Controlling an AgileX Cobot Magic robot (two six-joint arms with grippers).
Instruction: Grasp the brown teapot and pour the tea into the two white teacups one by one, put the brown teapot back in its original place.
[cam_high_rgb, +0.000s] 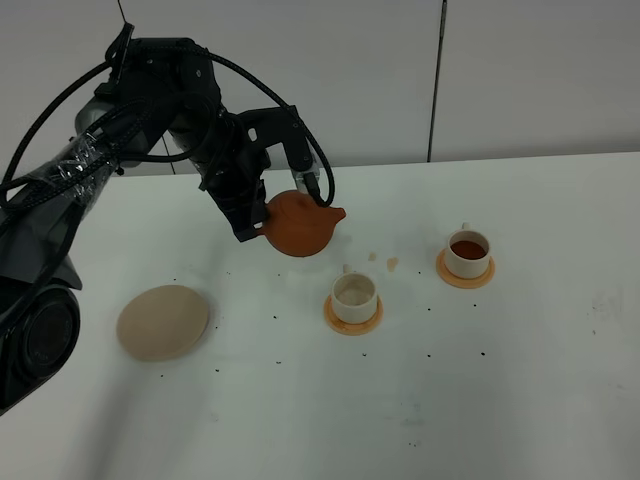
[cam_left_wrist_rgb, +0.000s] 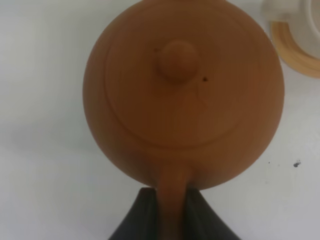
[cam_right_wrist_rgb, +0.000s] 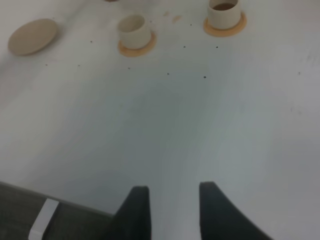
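At upper centre the brown teapot (cam_high_rgb: 300, 225) is judged rigid, heavy, breakable; its loop handle (cam_left_wrist_rgb: 172, 202) is pinched by the left fingers (cam_left_wrist_rgb: 136, 220); the right fingers (cam_right_wrist_rgb: 134, 212) are parted, empty.

Reddish-brown teapot (cam_high_rgb: 300, 228), cream saucer (cam_high_rgb: 163, 322), white cups (cam_high_rgb: 354, 293) — orange coasters (cam_high_rgb: 353, 328) — speckled white table (cam_high_rgb: 500, 400).

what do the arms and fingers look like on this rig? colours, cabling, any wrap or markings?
Left arm: glossy black housings, loose black cables looping outside, clear plastic wrap on one link. Left fingers and right fingers: black, wedge-shaped, tapering to the tips. No markings visible. The right arm itself is out of view.
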